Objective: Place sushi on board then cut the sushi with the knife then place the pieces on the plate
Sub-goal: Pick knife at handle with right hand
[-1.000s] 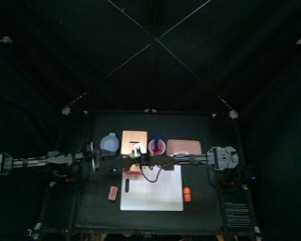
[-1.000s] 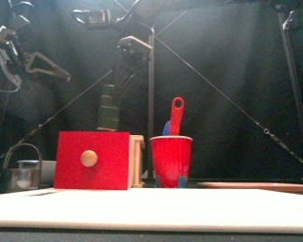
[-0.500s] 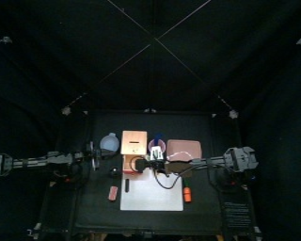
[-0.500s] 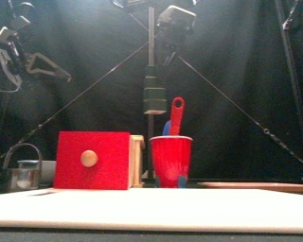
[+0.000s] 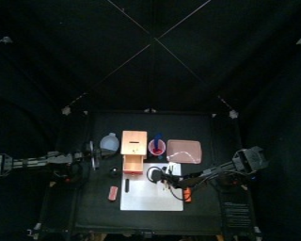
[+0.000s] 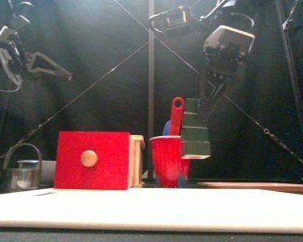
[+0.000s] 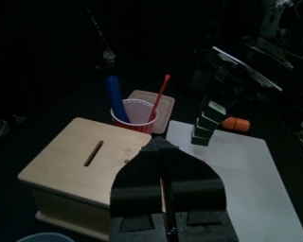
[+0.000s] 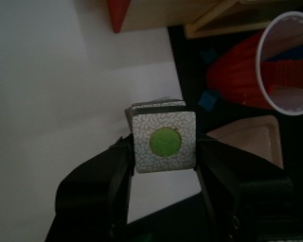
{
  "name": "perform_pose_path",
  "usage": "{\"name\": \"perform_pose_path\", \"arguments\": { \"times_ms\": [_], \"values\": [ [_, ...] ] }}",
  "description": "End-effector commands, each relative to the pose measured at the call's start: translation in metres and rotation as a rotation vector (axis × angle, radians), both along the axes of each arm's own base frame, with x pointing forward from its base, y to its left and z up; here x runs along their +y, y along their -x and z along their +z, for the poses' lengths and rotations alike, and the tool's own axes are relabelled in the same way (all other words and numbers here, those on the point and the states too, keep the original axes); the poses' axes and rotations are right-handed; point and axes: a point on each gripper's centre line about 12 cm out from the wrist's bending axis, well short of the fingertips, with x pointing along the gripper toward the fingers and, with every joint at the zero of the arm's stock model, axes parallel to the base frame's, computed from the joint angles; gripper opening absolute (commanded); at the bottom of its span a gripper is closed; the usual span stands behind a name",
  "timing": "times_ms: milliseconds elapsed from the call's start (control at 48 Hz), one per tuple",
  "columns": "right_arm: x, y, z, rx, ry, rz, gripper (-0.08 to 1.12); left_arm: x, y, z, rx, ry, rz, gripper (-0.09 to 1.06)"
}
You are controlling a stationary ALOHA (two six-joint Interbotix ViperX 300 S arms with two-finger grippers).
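My right gripper is shut on the top of the dark green sushi roll, which hangs upright just right of the red cup. In the right wrist view the roll's end shows a green centre between the jaws, above the white board. Seen from above, the right gripper is over the board's back edge. A red knife and a blue knife stand in the cup. The pink tray lies at the back right. My left gripper rests shut at the left, empty.
The wooden box with the red drawer front stands left of the cup, with a blue-grey bowl beyond it. A metal cutter sits at the far left. Small orange-red toys lie beside the board on the left and right.
My right gripper has carried the sushi roll from above the box rightward past the cup and lowered it toward the board. The left arm has stayed still.
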Motion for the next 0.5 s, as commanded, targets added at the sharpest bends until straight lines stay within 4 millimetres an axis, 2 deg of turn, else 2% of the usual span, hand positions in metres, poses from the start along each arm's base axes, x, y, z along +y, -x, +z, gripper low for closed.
{"name": "perform_pose_path", "arguments": {
  "times_ms": [21, 146, 500],
  "values": [
    [0.003, -0.009, 0.005, -0.020, 0.056, 0.020, 0.72, 0.002, -0.003, 0.011, -0.032, -0.005, 0.006, 0.05],
    [0.009, -0.020, 0.006, -0.012, 0.107, 0.024, 0.72, 0.002, -0.002, 0.006, -0.022, 0.006, 0.007, 0.05],
    [0.032, -0.039, -0.028, 0.088, 0.174, 0.020, 0.72, 0.005, -0.001, 0.007, -0.026, 0.002, 0.028, 0.05]
  ]
}}
